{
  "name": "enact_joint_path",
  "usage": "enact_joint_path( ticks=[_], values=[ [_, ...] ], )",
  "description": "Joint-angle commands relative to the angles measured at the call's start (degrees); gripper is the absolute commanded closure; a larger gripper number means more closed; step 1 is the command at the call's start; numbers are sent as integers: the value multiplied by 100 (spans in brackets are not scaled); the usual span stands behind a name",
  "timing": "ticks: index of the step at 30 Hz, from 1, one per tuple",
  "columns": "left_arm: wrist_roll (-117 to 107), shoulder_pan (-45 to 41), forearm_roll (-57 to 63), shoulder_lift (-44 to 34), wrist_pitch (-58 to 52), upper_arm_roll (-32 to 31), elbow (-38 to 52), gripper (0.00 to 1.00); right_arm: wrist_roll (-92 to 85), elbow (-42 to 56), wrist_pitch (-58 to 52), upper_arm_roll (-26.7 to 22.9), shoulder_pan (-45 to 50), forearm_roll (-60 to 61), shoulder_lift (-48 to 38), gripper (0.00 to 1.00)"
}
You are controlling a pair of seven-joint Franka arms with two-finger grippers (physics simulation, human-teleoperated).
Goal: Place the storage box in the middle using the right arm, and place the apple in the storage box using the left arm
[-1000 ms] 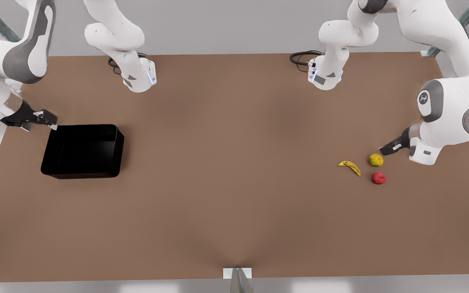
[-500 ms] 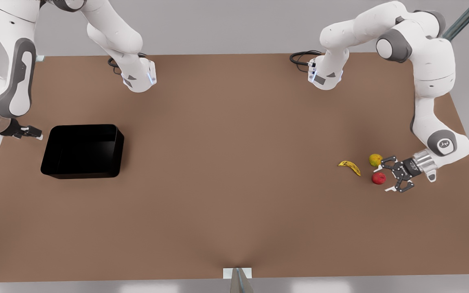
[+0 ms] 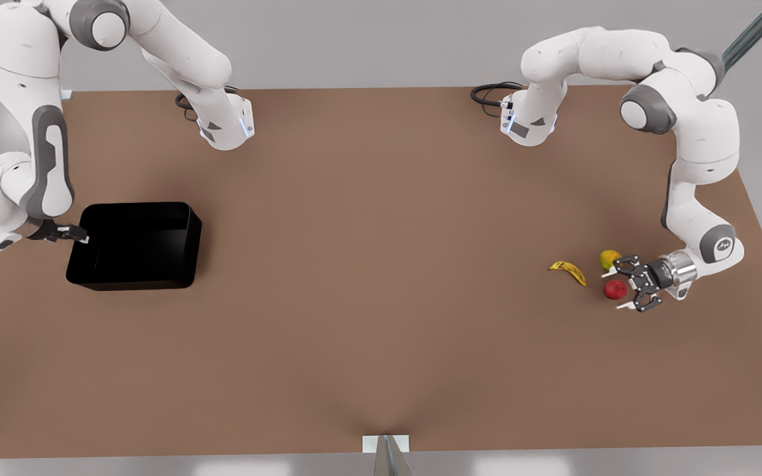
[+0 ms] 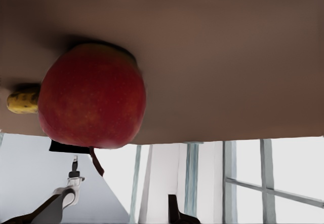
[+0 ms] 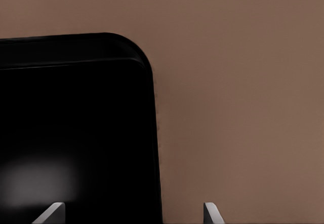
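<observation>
The storage box (image 3: pixel 133 246) sits on the desk (image 3: pixel 381 297) close to the edge on the front view's left, far from the middle where it has to go. The right gripper (image 3: pixel 82 235) is at the box's wall nearest that edge. Its claw is open, and in the right wrist view one fingertip (image 5: pixel 50 213) shows over the dark inside of the box and the other over the bare desk, so the wall lies between them. That looks like the way to pinch the wall and drag the box to the middle. It does not hold the wall yet.

The apple (image 3: pixel 615 289) lies on the desk near the edge on the front view's right. The left gripper (image 3: pixel 626 285) lies low and sideways just beside it, claw wide open, with the apple at its mouth. It comes in from the desk edge side, likely so the fingers can close on the apple's two sides.

A yellow-green fruit (image 3: pixel 610 258) sits very near the apple, right by one of the open fingers, so it could get bumped. A banana (image 3: pixel 569 271) lies a bit farther in toward the middle of the desk. The long path from box to middle is bare desk.
</observation>
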Motion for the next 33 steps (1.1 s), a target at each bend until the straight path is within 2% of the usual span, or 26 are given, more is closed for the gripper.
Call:
enact_joint_path(
  ticks=[1,4,6,9,14,15,17,20,24,26,29,33],
  values=[
    [3,22,-10,67,-27,-12,93,0,-26,8,49,0,0,0,42,0],
    [47,84,218,269,-387,-65,594,0,-27,17,331,9,0,9,315,0],
    [21,180,631,454,-748,-206,1244,0,-27,-1,366,35,0,18,429,0],
    [-347,620,983,841,-1398,-399,2009,0,-185,-1,366,35,9,202,543,0],
    [-471,620,763,955,-1601,-425,2027,0,-255,-9,366,44,9,211,614,0],
    [-445,620,772,964,-1495,-531,1965,0,-264,-9,366,44,17,211,614,17],
    [-418,585,763,1034,-1399,-531,1939,0,-255,34,366,44,26,202,702,34],
    [-419,567,833,1043,-1442,-531,1948,0,-255,34,357,61,44,211,719,79],
    [-419,541,1080,1034,-1548,-531,1948,0,-396,43,260,70,26,220,693,79],
    [-392,541,1115,1034,-1627,-531,1939,0,-888,35,208,70,79,782,710,79],
    [-366,541,1176,1104,-1557,-531,1939,0,-914,26,199,79,97,809,711,79],
    [-190,514,1396,1184,-1407,-513,1948,0,-1283,122,-434,202,88,1345,684,79]
  ],
)
